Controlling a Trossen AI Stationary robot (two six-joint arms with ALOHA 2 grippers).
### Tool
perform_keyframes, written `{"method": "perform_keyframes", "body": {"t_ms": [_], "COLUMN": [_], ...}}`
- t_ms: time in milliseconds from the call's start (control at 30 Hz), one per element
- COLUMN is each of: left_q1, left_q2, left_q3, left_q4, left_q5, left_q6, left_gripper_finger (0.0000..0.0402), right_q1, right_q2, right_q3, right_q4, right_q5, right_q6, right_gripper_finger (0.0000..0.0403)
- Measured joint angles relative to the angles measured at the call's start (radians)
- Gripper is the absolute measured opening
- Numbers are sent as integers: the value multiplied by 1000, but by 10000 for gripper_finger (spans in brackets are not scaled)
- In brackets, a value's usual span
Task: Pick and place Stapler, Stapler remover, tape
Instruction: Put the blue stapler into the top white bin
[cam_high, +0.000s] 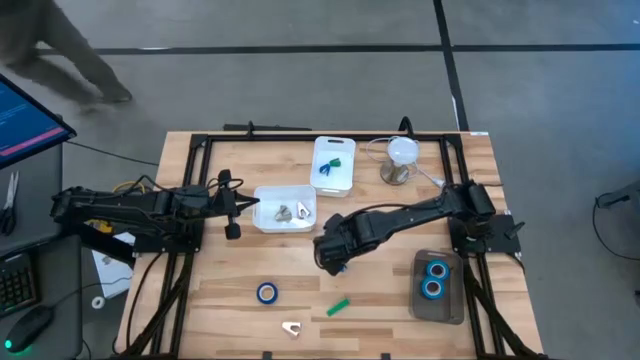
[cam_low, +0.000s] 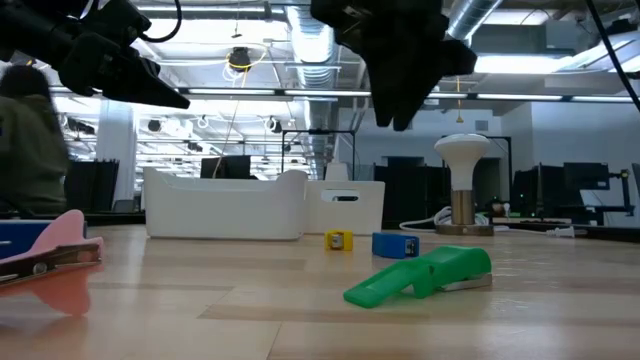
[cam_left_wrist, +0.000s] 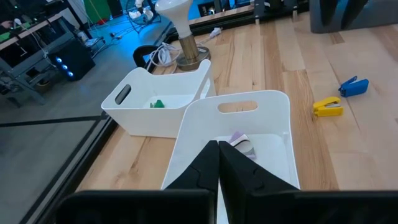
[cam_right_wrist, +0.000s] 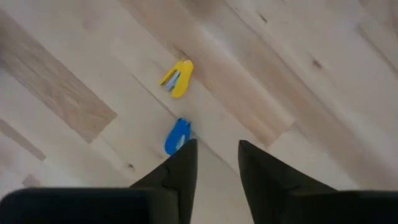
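right gripper (cam_right_wrist: 214, 163): hangs above the bare wooden table (cam_high: 380, 310), fingers apart, holding nothing.
small blue plastic stapler (cam_right_wrist: 177, 136): on the wood just beside one fingertip; a small yellow plastic stapler (cam_right_wrist: 177, 78) lies near it.
handling: likely light, stiff and smooth; it may skid if nudged.
hold: across its narrow sides, near the middle.
left gripper (cam_left_wrist: 217, 163): fingers pressed together, empty, over the white plastic tub (cam_left_wrist: 273, 112).

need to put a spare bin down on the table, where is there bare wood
Bare wood lies left of the blue tape roll, in the near left part, and between the green plastic stapler and the grey tray. The middle is crowded: two white tubs, the right end effector over small yellow and blue staplers.
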Motion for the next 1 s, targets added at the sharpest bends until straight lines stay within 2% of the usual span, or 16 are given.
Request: {"method": "perform_keyframes", "body": {"t_ms": [167,267,433,567,733,1000], "left_q1": [0,0,0,0,0,0], "left_q2": [0,0,0,0,0,1], "left_q3": [0,0,0,0,0,0], "left_q4": [0,0,0,0,1,0], "left_q5": [0,0,0,0,0,0], "left_q6": [0,0,0,0,0,0], "left_gripper_finger": [1,1,1,1,1,1], "right_q1": [21,27,26,26,25,23], "right_q2": [18,22,60,121,176,192], "right_q3": [-2,-34,-76,-87,-85,-82], "right_q4": [-48,-12,58,95,114,244], "right_q5": [-3,-9,-88,-135,-138,-136], "right_q6": [92,133,138,106,87,58], "right_gripper_finger": [160,190,219,223,215,200]}}
